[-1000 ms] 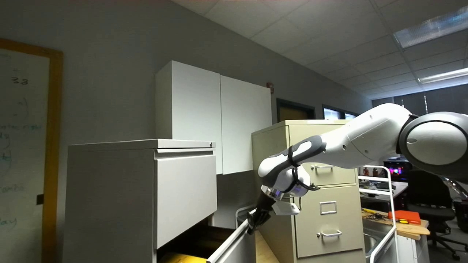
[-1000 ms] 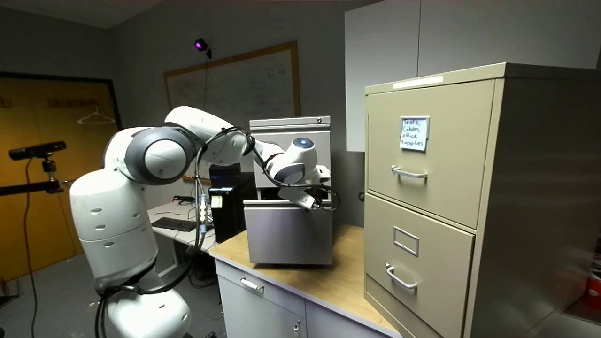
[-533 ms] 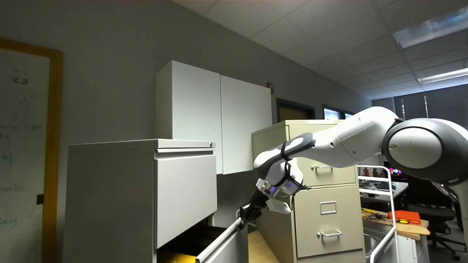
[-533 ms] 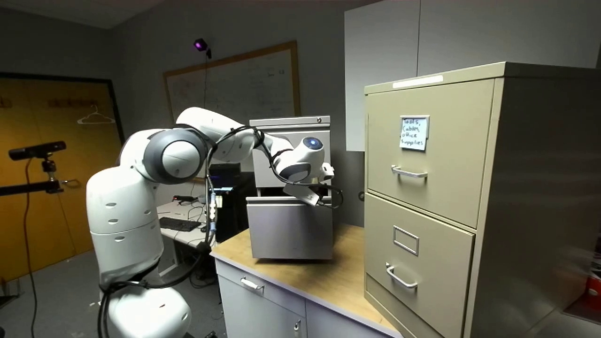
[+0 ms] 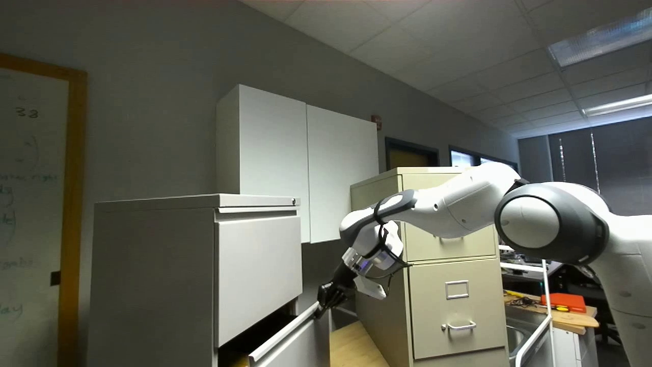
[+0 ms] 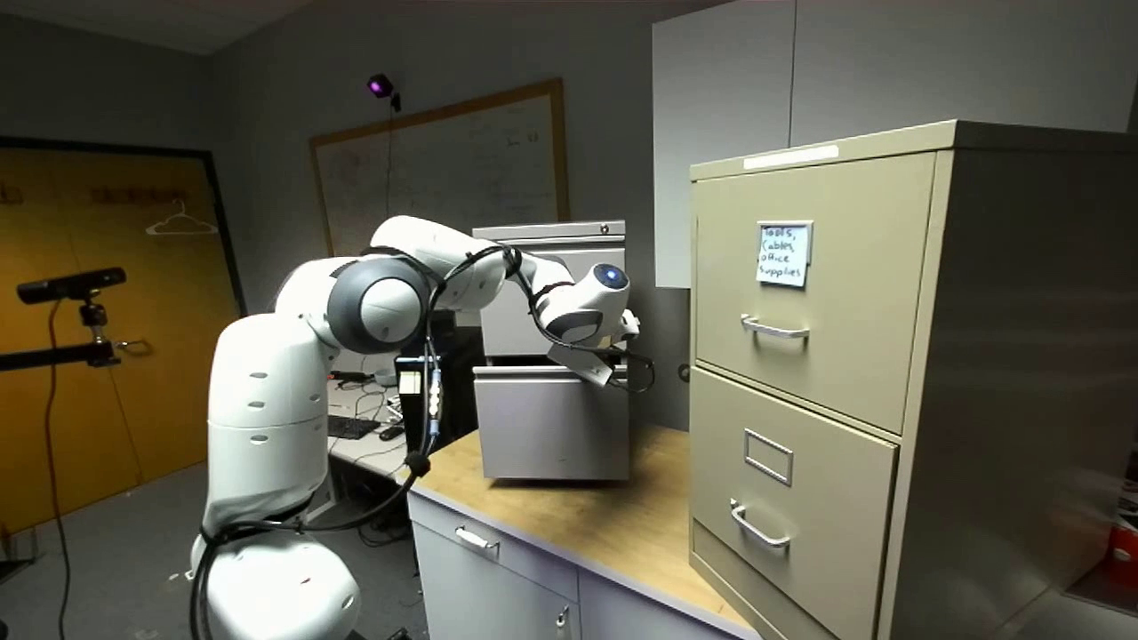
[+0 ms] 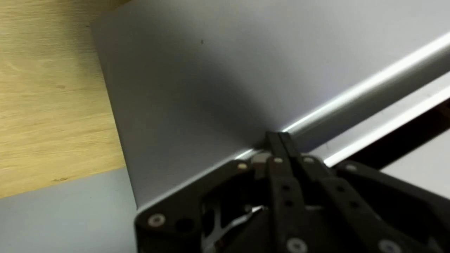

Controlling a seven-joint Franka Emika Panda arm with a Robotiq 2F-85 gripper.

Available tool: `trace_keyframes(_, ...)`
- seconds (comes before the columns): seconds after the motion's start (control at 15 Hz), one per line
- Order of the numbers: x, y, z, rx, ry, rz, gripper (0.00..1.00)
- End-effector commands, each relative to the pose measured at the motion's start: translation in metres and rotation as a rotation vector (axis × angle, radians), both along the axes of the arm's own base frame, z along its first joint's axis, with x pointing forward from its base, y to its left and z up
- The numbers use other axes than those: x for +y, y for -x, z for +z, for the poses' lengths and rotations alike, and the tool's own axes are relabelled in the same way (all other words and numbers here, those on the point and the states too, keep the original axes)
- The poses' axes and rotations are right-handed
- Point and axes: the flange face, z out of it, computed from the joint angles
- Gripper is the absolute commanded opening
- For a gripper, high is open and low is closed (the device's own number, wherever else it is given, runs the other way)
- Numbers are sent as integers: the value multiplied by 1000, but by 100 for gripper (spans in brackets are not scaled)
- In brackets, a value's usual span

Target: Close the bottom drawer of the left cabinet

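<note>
The left cabinet (image 5: pixel 153 275) is pale grey-white; it also shows in an exterior view (image 6: pixel 502 311) behind my arm. Its bottom drawer (image 5: pixel 305 344) stands partly open, with a dark gap and a little yellow inside. The drawer's flat front also shows in an exterior view (image 6: pixel 553 436) and in the wrist view (image 7: pixel 168 98). My gripper (image 5: pixel 321 308) is at the top edge of the drawer front, near its far end. In the wrist view the gripper's fingertips (image 7: pixel 279 135) are together with nothing between them, against the ledge along that edge. The exact contact is hidden.
A beige filing cabinet (image 5: pixel 461 316) with handles stands close beside the arm; it also shows in an exterior view (image 6: pixel 853 356). A wooden countertop (image 6: pixel 658 533) lies under the drawer. A white wall cupboard (image 5: pixel 341 173) hangs behind. A desk with computer gear (image 6: pixel 351 427) stands behind the arm.
The bottom drawer has slid inward toward the cabinet, and its opening is narrower. My gripper and arm have moved the same way, staying at the drawer's top edge.
</note>
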Motion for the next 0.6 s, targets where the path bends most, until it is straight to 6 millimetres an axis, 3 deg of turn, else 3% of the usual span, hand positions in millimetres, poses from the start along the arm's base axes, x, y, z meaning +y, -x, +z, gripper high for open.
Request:
trace_keyframes(0.0,16,-35,41,-81,-60,29,2)
trace_keyframes(0.53,35,-78,36,-93,-72,72,2)
